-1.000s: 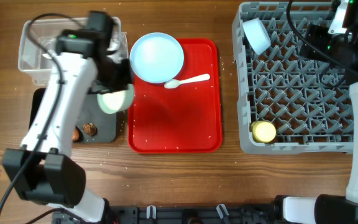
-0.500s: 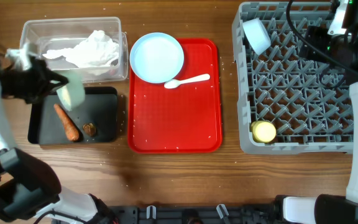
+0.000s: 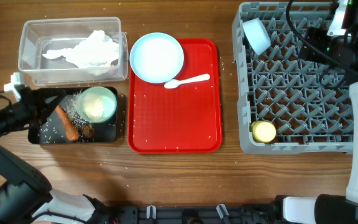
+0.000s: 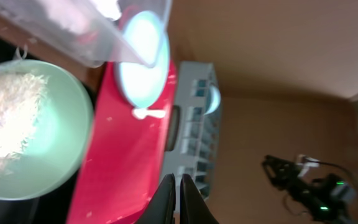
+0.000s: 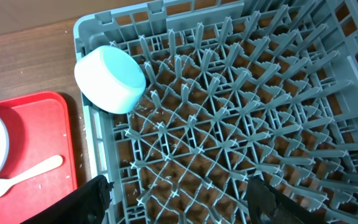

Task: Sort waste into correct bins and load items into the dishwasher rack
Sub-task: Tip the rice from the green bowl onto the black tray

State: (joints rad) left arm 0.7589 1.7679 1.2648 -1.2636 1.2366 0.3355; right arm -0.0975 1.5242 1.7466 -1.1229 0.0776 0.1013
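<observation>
The clear tub (image 3: 30, 65) holds crumpled tissue paper (image 3: 89, 48). The black tray (image 3: 107, 132) holds a carrot piece (image 3: 68, 123), a brown scrap (image 3: 87, 130), scattered rice grains (image 3: 53, 127) and a pale blue bowl (image 3: 96, 104) with rice in it. My left gripper (image 3: 50, 112) lies over the tray's left end. In the left wrist view its fingers (image 4: 178, 194) are shut with nothing between them, and the bowl (image 4: 27, 124) lies apart from them. My right gripper (image 5: 179, 202) is open and empty over the dishwasher rack (image 3: 297, 81). The rack holds a second bowl (image 3: 257, 34) and a yellow cup (image 3: 264, 131).
A red serving tray (image 3: 176, 118) lies in the middle with the pale blue plate (image 3: 157, 57) and the white spoon (image 3: 188, 80) at its far end. The second bowl (image 5: 110, 78) lies on its side in the rack's corner. A few grains lie on the wood around the trays.
My left arm swung from over the red tray's edge to the far left. The bowl, held tilted before, now sits mouth up in the black tray, and rice lies scattered there. The right arm is still.
</observation>
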